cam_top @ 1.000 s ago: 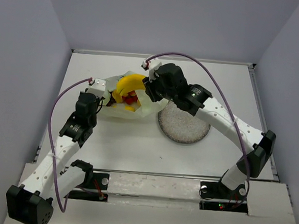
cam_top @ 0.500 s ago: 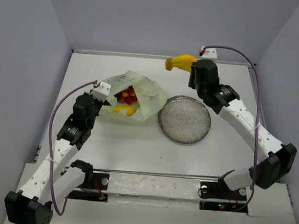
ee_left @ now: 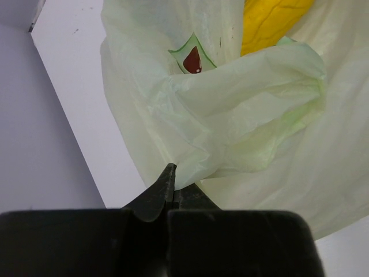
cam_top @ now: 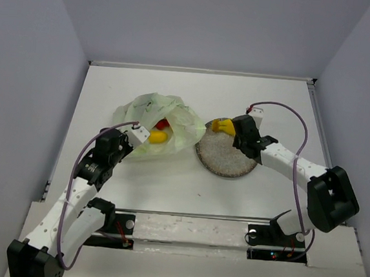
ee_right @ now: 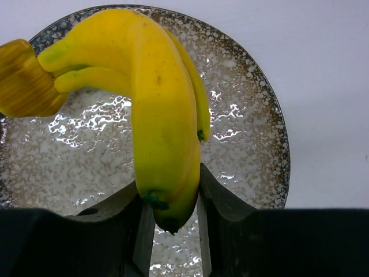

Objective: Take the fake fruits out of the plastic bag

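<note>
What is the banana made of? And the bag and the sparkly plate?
The banana looks like smooth plastic: very even yellow, a slight shine, painted-looking green tips. The bag seems to be thin plastic film, pale yellow-green: it crinkles and looks half see-through. The plate looks glossy, ceramic or maybe plastic, I cannot tell which: its grey speckled surface glints.

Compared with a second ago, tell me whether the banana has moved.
Yes. The banana has gone rightward from the bag and is now over the far-left edge of the plate, held by the right end effector.
</note>
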